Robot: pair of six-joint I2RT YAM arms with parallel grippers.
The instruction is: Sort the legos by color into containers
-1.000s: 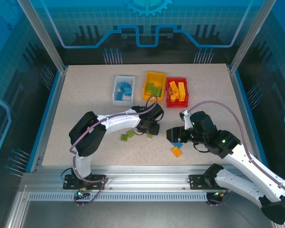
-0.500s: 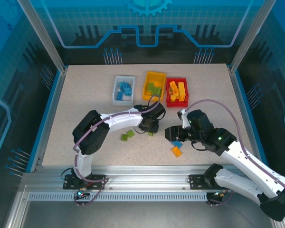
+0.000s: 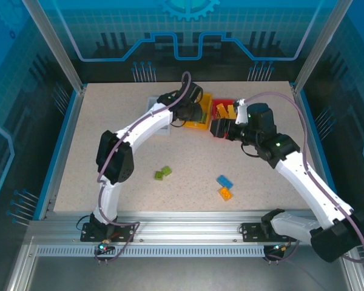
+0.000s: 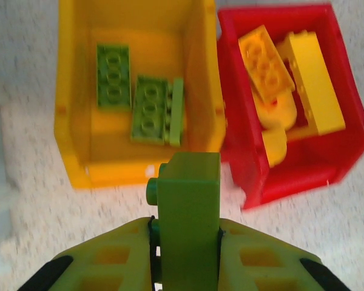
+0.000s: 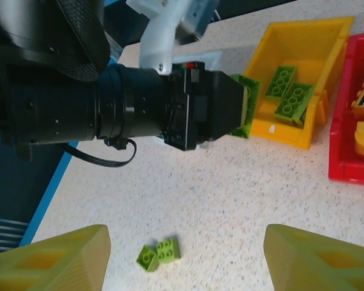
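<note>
My left gripper (image 4: 185, 227) is shut on an upright green lego (image 4: 188, 194), hovering just in front of the yellow container (image 4: 79, 151), which holds green legos (image 4: 148, 109). Beside it the red container (image 4: 255, 176) holds yellow and orange legos (image 4: 291, 85). From above, the left gripper (image 3: 193, 113) is at the yellow container (image 3: 201, 97), and the left arm partly covers the white container (image 3: 153, 104). My right gripper (image 3: 217, 128) hangs open and empty in front of the red container (image 3: 217, 108). Its fingers (image 5: 54, 260) stand wide apart above the table.
Two green legos (image 3: 164, 173) lie together mid-table, also seen below the right gripper (image 5: 159, 253). A blue lego (image 3: 225, 180) and an orange lego (image 3: 225, 193) lie near the front right. The left arm's black wrist (image 5: 139, 109) crosses close ahead of the right gripper.
The left gripper closed on a green lego mid-table, lifted it and swung back to the yellow container. The right arm rose and moved back toward the red container, away from the blue and orange legos.
</note>
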